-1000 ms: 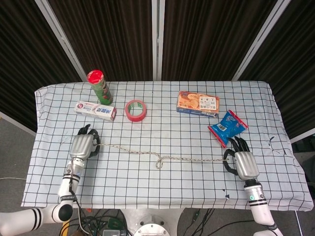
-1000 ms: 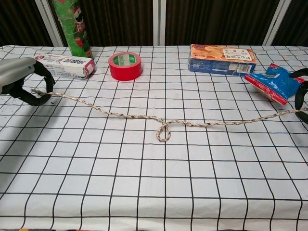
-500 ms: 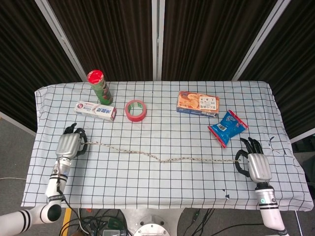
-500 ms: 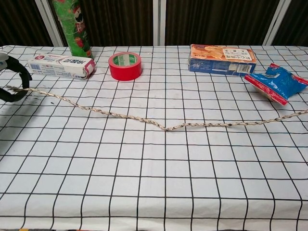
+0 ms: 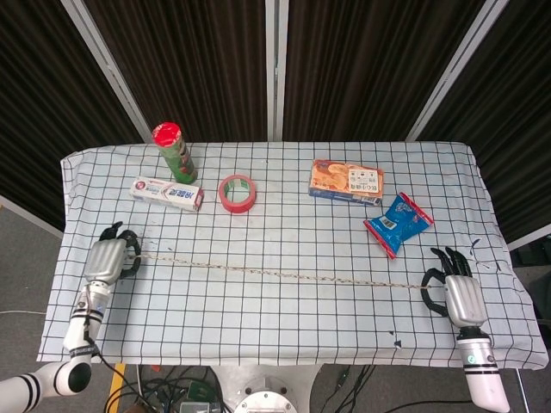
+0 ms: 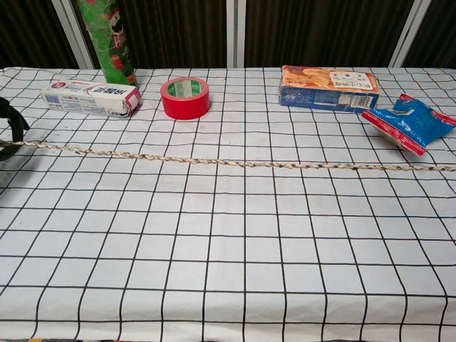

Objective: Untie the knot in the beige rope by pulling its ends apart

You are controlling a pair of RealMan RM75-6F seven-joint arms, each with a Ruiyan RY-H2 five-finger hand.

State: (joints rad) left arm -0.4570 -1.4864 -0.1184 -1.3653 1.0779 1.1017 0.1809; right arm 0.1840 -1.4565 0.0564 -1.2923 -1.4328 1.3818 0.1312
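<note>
The beige rope runs taut and nearly straight across the checked tablecloth, with no loop or knot visible along it. My left hand grips its left end near the table's left edge. My right hand grips its right end near the right edge. In the chest view only a dark sliver of the left hand shows at the frame's left border, and the right hand is out of that frame.
Behind the rope stand a green can with a red lid, a toothpaste box, a red tape roll, an orange cracker box and a blue snack bag.
Both hands have moved outward, left one further left, right one further right. The rope's loop at the middle has pulled out and the rope now lies straight.
</note>
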